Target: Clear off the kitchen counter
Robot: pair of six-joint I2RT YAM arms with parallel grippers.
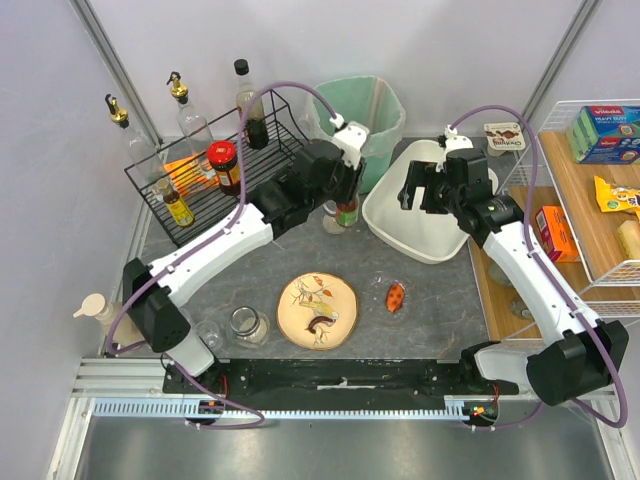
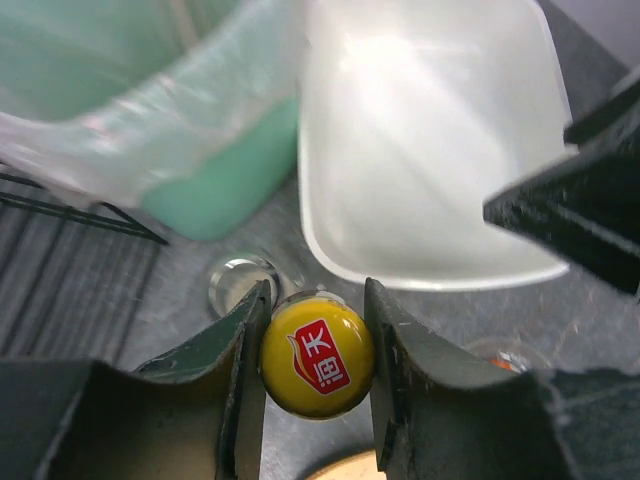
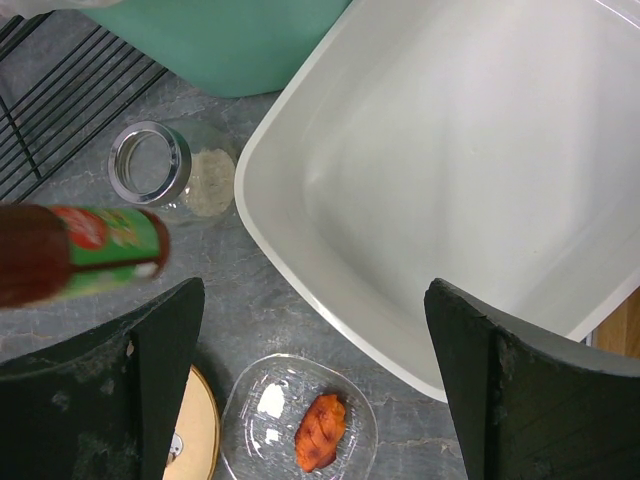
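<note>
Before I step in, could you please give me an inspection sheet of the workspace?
Surface: counter, dark grey, not cleared.
Job's things: bottle, plate, jar, dish holding an orange scrap.
Clutter: tub, bin, rack with bottles.
Grippers: left gripper shut on the bottle; right gripper open above the tub.
Cables: purple cables arc over both arms; no snag seen.
Surroundings: stocked shelf on the right.

Kitchen counter (image 1: 430,300): flat dark grey worktop, mottled stone-like; laid level beneath and around the white tub (image 1: 395,218).
</note>
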